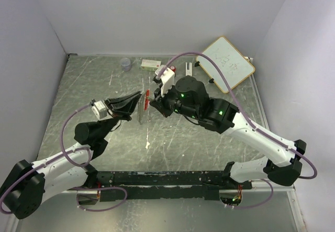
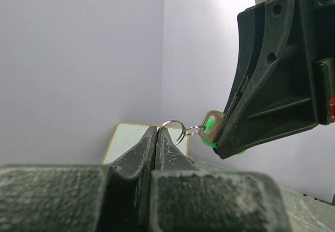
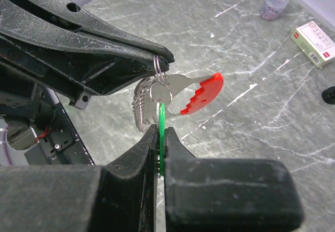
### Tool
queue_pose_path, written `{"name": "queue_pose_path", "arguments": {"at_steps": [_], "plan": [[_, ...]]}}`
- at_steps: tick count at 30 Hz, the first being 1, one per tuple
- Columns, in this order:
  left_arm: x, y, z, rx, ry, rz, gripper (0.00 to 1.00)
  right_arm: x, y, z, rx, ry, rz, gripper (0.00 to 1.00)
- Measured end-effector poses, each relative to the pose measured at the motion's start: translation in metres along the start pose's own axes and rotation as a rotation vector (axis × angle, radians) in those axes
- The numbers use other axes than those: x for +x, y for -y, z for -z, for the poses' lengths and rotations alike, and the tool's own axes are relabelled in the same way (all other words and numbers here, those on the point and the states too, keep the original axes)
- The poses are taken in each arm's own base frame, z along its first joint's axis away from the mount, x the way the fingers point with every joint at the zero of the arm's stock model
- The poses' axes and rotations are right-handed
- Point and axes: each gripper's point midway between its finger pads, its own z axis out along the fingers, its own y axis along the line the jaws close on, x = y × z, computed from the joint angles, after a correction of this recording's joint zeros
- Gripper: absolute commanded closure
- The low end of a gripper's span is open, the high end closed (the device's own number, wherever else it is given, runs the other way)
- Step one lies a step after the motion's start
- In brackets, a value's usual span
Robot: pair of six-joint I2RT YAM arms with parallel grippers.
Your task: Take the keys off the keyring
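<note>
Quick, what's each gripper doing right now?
Left gripper: shut on the thin silver metal keyring.
Right gripper: shut on the flat bright green key.

Top view: I look from high up behind the arm bases (image 1: pixel 94 178), down and forward across the whole table (image 1: pixel 94 90) to the back wall (image 1: pixel 167 17); far off. Left wrist view: I look nearly level along the left gripper (image 2: pixel 157 132) toward the back wall, very close. Right wrist view: steeply down past the right gripper (image 3: pixel 159 133) onto the table, close. Both wrist views share the keyring (image 2: pixel 183 130), the green key (image 3: pixel 161 118) and the opposite gripper's tip.
</note>
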Motion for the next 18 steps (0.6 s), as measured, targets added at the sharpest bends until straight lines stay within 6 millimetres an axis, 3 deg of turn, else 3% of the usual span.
{"name": "queue_pose_path", "arguments": {"at_steps": [18], "plan": [[0.002, 0.0065, -0.0001, 0.023, 0.001, 0.07, 0.93, -0.003, -0.0043, 0.0068, -0.025, 0.032, -0.012, 1.0]]}}
